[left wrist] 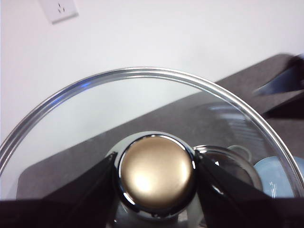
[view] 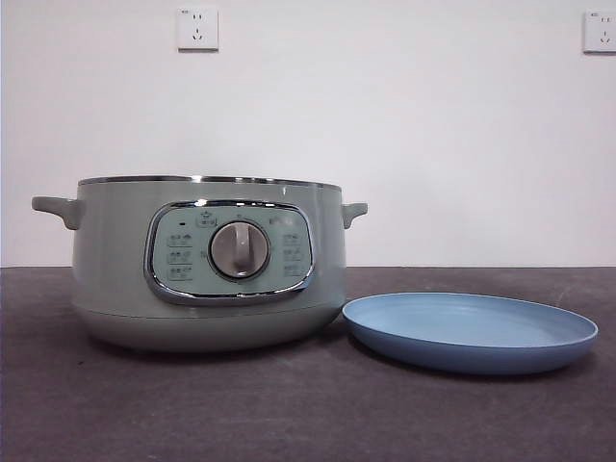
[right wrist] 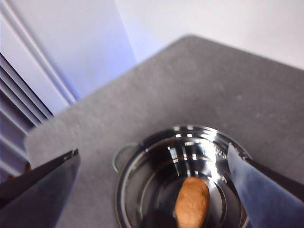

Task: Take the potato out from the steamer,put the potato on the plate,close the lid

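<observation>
The mint-green steamer (view: pixel 115 260) stands uncovered at the left of the table, with the empty light-blue plate (view: pixel 470 332) just to its right. Neither arm shows in the front view. My left gripper (left wrist: pixel 156 173) is shut on the knob (left wrist: pixel 156 171) of the glass lid (left wrist: pixel 142 76) and holds it in the air, away from the pot. My right gripper (right wrist: pixel 154 187) is open, high above the open steamer (right wrist: pixel 190 137). The orange-brown potato (right wrist: pixel 192 202) lies on the steamer's shiny bottom, between the jaws and well below them.
A white wall with two sockets (view: pixel 197 29) (view: pixel 599 31) stands behind the dark grey table (view: pixel 289 404). A blurred dark shape (left wrist: pixel 285 83), seemingly the other arm, shows in the left wrist view. The table's corner (right wrist: pixel 190 40) shows past the steamer.
</observation>
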